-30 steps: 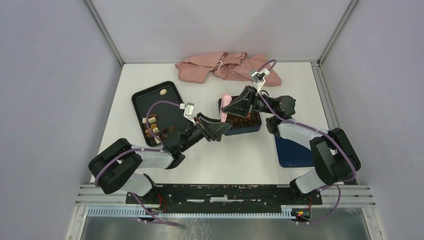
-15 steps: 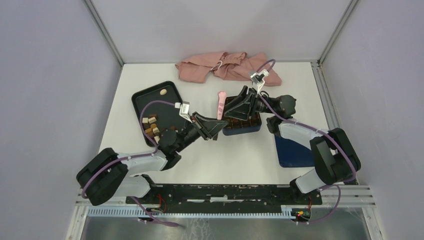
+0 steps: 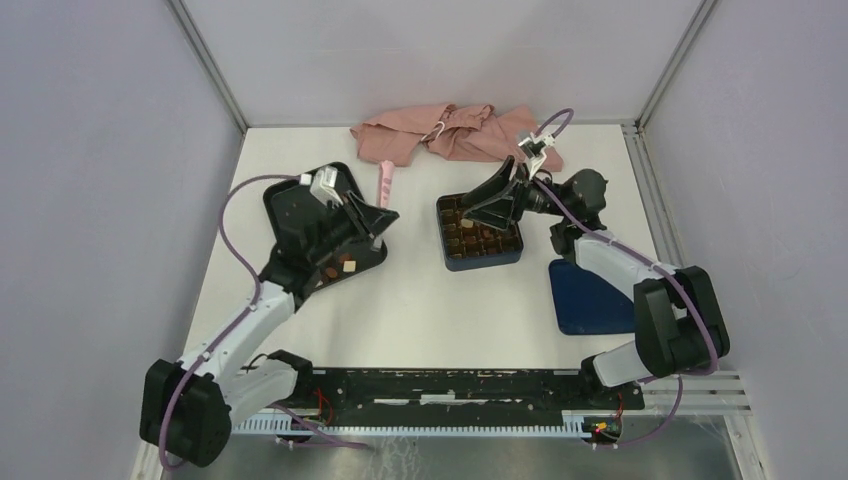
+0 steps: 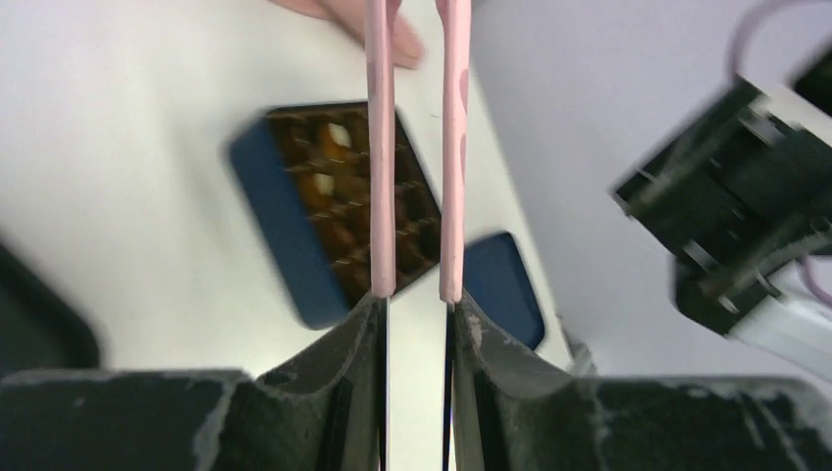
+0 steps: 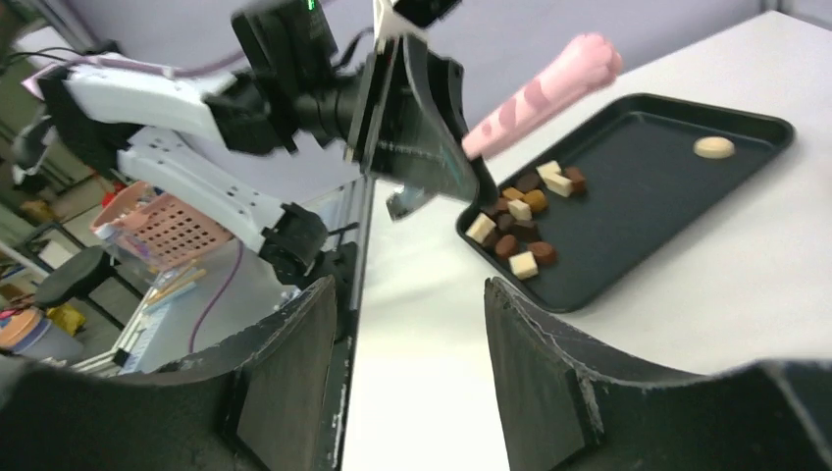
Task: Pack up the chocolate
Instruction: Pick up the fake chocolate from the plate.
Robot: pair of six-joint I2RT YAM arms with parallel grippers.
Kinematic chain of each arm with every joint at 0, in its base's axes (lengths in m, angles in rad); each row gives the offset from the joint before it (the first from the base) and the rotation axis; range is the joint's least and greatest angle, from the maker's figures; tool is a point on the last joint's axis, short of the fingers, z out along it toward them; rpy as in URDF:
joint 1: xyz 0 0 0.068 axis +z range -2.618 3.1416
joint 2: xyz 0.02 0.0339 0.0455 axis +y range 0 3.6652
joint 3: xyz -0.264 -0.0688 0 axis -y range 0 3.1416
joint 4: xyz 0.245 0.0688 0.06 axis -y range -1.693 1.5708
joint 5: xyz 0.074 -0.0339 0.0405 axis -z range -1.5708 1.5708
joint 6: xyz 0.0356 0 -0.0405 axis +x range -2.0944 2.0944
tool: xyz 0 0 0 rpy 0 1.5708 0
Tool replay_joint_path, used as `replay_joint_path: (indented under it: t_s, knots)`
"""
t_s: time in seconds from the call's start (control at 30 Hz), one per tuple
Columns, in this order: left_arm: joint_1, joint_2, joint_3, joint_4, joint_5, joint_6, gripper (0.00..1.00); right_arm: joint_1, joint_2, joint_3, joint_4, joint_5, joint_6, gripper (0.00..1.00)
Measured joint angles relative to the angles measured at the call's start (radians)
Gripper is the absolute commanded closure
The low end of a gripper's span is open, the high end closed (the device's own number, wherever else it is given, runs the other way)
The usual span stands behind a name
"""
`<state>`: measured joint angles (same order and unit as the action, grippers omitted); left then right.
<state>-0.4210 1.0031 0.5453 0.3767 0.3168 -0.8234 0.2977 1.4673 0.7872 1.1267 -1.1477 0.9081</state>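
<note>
Packing is partly done. The blue box (image 3: pixel 480 240) at the centre of the tabletop holds pieces in several cells, and other cells look unfilled. The unpacked chocolate (image 5: pixel 518 228) sits clustered on the black tray (image 3: pixel 285 195) to the left, with 1 pale piece apart. The left gripper (image 4: pixel 414 304), above the tray, clamps pink tongs (image 4: pixel 381 147), whose tips are parted and carry nothing. The right gripper (image 5: pixel 412 294) hovers at the box's far edge, jaws spread and empty. We judge that many transfers remain. What looks like the lid (image 3: pixel 585 300) lies aside, at the box's near right.

The white table (image 3: pixel 420 300) carries a black tray (image 3: pixel 285 200) at left centre, a blue box (image 3: pixel 485 263) mid-frame, a blue lid (image 3: pixel 590 305) lower right and a pink cloth (image 3: pixel 440 140) at the top.
</note>
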Motion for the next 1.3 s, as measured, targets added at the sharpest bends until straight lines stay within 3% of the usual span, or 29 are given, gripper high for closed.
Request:
replay_joint_path:
  t_s: [0.2,0.47,0.8,1.3]
  knots:
    - [0.241,0.161,0.323,-0.542,0.06,0.216,0.67,-0.008,-0.002,0.083,-0.391,0.016,-0.332,0.37]
    - [0.31,0.457,0.579,-0.993,-0.076,0.45,0.67,-0.012,-0.002,0.112,-0.622,0.032,-0.536,0.37]
    - [0.345,0.743,0.841,-1.216,-0.29,0.605,0.66,-0.013,0.004,0.112,-0.67,0.032,-0.575,0.36]
    - [0.399,0.993,1.122,-1.34,-0.363,0.687,0.63,-0.013,0.022,0.112,-0.673,0.032,-0.576,0.36]
